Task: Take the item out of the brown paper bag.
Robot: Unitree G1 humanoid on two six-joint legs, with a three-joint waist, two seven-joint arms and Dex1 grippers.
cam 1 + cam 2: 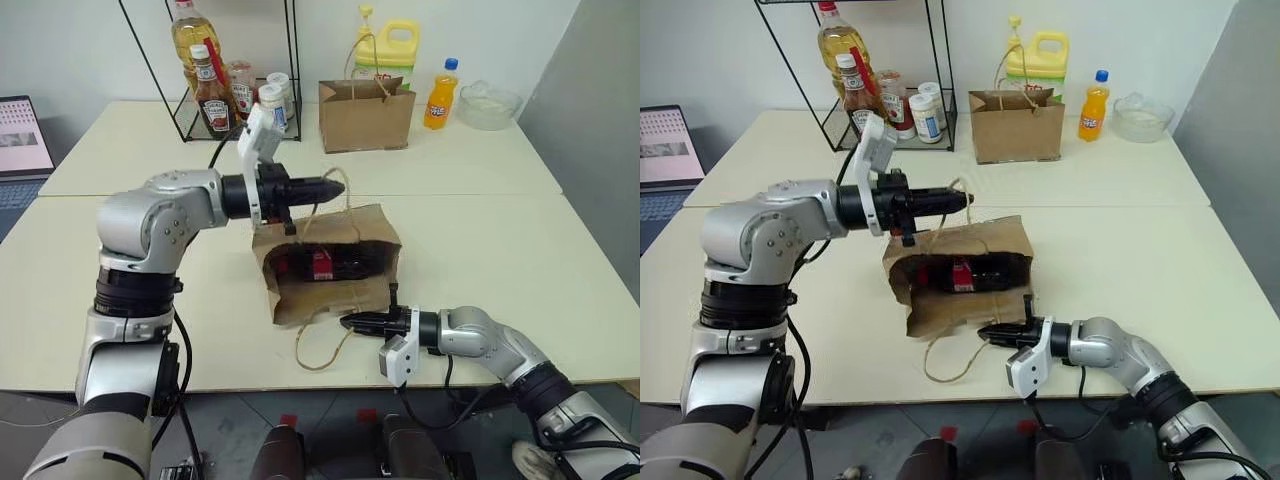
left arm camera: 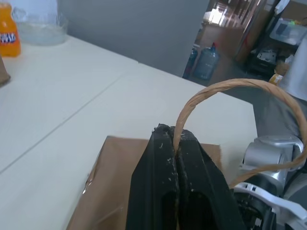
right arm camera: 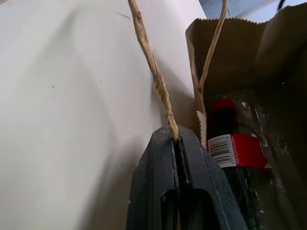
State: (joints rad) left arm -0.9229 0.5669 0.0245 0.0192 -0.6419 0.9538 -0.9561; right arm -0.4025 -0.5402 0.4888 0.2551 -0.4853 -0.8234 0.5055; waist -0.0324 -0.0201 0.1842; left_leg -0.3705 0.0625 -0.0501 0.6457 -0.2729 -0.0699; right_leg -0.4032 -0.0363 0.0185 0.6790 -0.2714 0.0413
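Cola bottle (image 3: 235,158) in bag (image 1: 340,295), beside right fingers (image 3: 192,187).

Two cream tables (image 1: 500,250) are set edge to edge before a white wall (image 1: 90,40). A grey partition (image 1: 590,110) is seen at the right, and a laptop (image 1: 22,135) at the left.

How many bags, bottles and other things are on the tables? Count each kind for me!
Paper bags: 2, the creased bag and the upright bag
Cola bottle inside the creased bag: 1
Orange soda bottle: 1
Ketchup bottle: 1
Oil bottle: 1
Yellow jug: 1
Clear bowl: 1
White-capped jars: 2
Red-labelled sauce jar: 1
Total: 11
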